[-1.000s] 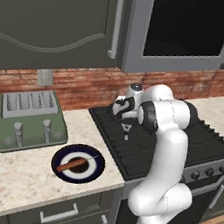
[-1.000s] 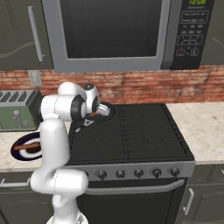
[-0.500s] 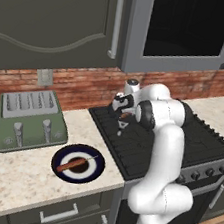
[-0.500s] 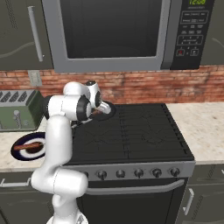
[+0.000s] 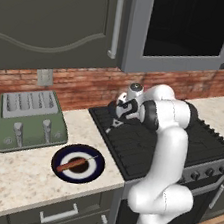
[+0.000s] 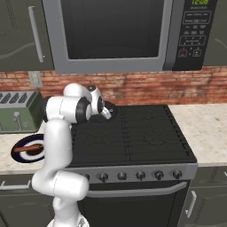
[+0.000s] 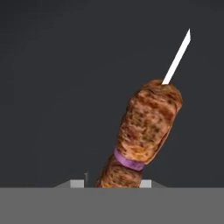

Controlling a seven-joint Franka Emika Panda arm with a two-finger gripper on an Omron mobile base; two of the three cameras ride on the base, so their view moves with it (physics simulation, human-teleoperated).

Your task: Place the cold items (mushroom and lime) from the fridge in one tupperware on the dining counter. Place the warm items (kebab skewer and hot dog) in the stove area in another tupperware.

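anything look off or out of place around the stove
A brown grilled kebab skewer with a white stick is held in the gripper above a dark round dish on the stovetop. The reddish hot dog sits properly on its dark blue round plate beside the green toaster.

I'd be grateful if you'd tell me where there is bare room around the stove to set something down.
The stovetop is bare across its right burners, and the counter to its right is free. Left of the stove it is crowded: the plate holding the hot dog sits before the toaster, and the gripper works the back-left burner.
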